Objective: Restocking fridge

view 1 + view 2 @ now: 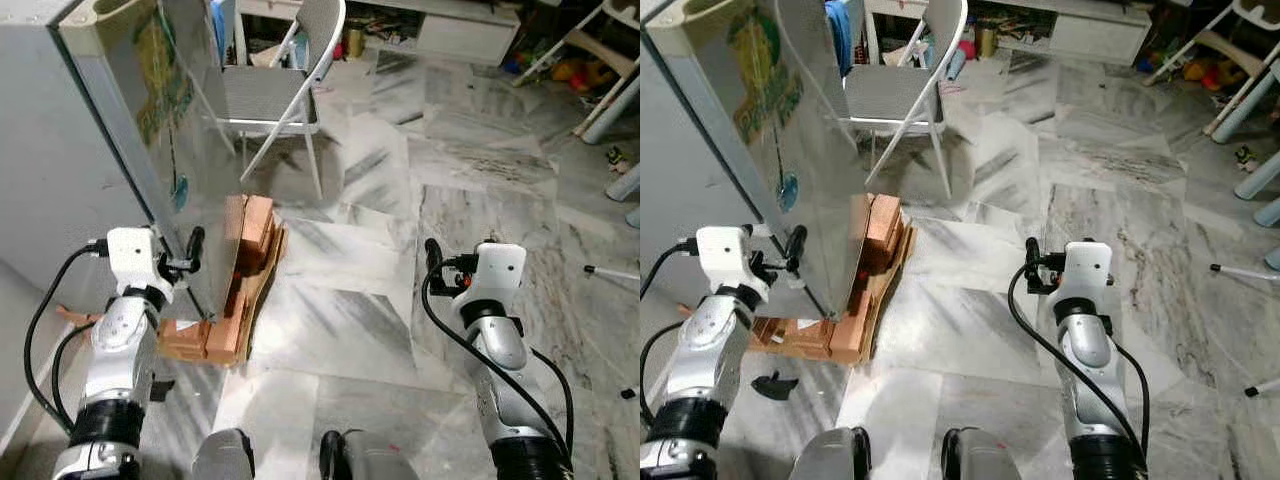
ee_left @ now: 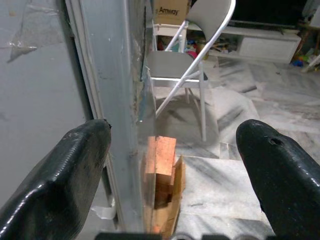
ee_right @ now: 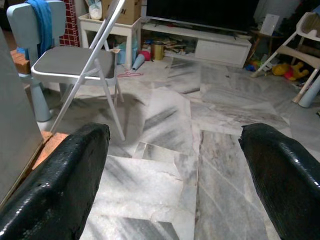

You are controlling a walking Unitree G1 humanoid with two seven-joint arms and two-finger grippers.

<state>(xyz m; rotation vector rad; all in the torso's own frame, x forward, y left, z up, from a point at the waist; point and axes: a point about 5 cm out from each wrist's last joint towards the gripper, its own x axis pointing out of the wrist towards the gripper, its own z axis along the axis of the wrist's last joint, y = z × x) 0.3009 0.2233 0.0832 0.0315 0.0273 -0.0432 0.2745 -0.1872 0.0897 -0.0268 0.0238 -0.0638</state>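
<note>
The silver fridge [image 1: 60,170] stands at my left, its shiny front door [image 1: 150,100] bearing a green sticker. It rests on orange bricks [image 1: 252,232] and boards. My left gripper [image 1: 188,252] is raised at the door's lower edge and is open. In the left wrist view the door's edge [image 2: 112,75] runs between the two black fingers [image 2: 65,170], nearer the one on the fridge side. I cannot tell whether they touch it. My right gripper [image 1: 432,258] is held up over the marble floor, open and empty [image 3: 175,135].
A grey folding chair [image 1: 270,95] stands just past the fridge door. A small chair with a blue cloth [image 3: 40,20], a white low cabinet [image 3: 210,45] and toys [image 1: 575,70] lie farther back. Marble floor [image 1: 400,200] spreads to the right.
</note>
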